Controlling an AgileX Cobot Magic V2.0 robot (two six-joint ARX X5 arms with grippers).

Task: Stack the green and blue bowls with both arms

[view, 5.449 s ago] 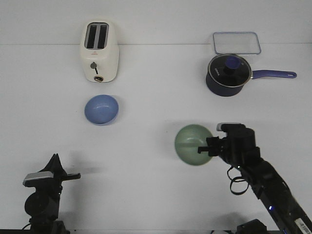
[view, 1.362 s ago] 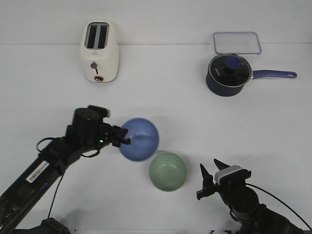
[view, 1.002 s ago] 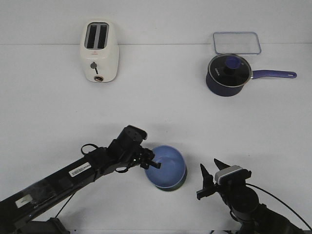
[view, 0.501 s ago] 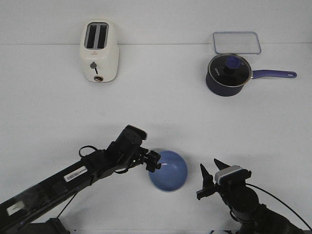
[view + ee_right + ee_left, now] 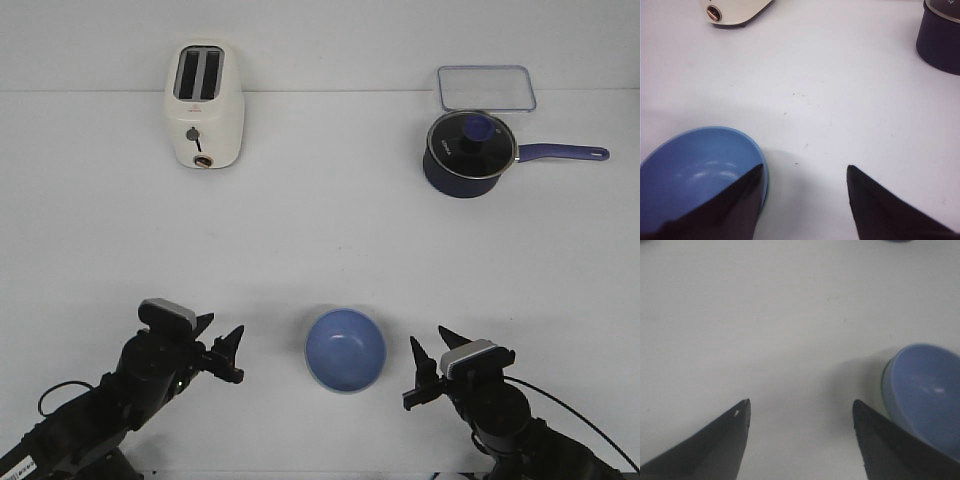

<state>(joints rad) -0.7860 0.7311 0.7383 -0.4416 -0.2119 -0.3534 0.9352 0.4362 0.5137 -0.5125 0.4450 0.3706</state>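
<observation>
The periwinkle blue bowl (image 5: 345, 350) sits upright near the table's front, nested in the sage green bowl, which is almost hidden; only a thin green rim (image 5: 884, 390) shows under the blue bowl (image 5: 927, 390) in the left wrist view. The blue bowl (image 5: 695, 170) also shows in the right wrist view. My left gripper (image 5: 222, 352) is open and empty, apart from the bowls on their left. My right gripper (image 5: 428, 372) is open and empty, apart from them on their right. In the wrist views both grippers (image 5: 799, 407) (image 5: 805, 172) have jaws spread wide over bare table.
A cream toaster (image 5: 204, 105) stands at the back left. A dark navy saucepan (image 5: 470, 152) with a glass lid and long handle stands at the back right, with a clear rectangular lid (image 5: 485, 87) behind it.
My left gripper let go of the blue bowl, which now rests in the green bowl, and the left arm drew back to the front left. The right arm has let go of the green bowl and drawn back.
</observation>
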